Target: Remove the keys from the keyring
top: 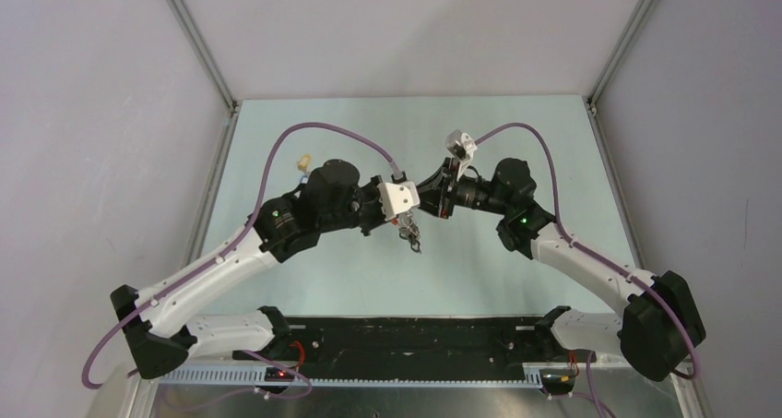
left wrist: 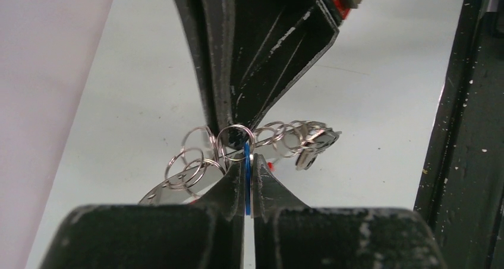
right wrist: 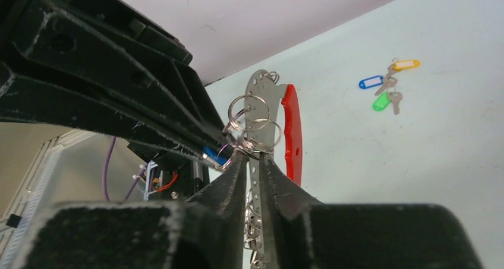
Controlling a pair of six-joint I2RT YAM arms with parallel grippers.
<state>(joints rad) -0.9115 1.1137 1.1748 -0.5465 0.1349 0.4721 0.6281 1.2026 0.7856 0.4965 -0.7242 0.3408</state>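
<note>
**Two arms meeting over mid-table, bunch between them**

Both arms reach inward, wrists nose to nose above the table (top: pixel 304 280). Left gripper (left wrist: pixel 246 162): clamped tight on the blue tag (left wrist: pixel 246 186) of the keys (left wrist: pixel 315 144). Right gripper (right wrist: pixel 252 156): fingers slightly parted, straddling the keyring (right wrist: pixel 259 85) strip beside its red strap (right wrist: pixel 291 132); whether they pinch it, cannot tell. Bunch hangs between the grippers.

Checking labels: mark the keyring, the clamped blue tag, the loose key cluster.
keyring (right wrist: pixel 290 132): right wrist, red strap's middle.
blue tag (left wrist: pixel 246 180): left wrist, thin edge.
loose key cluster (right wrist: pixel 390 84): right wrist, silvery key.
</note>
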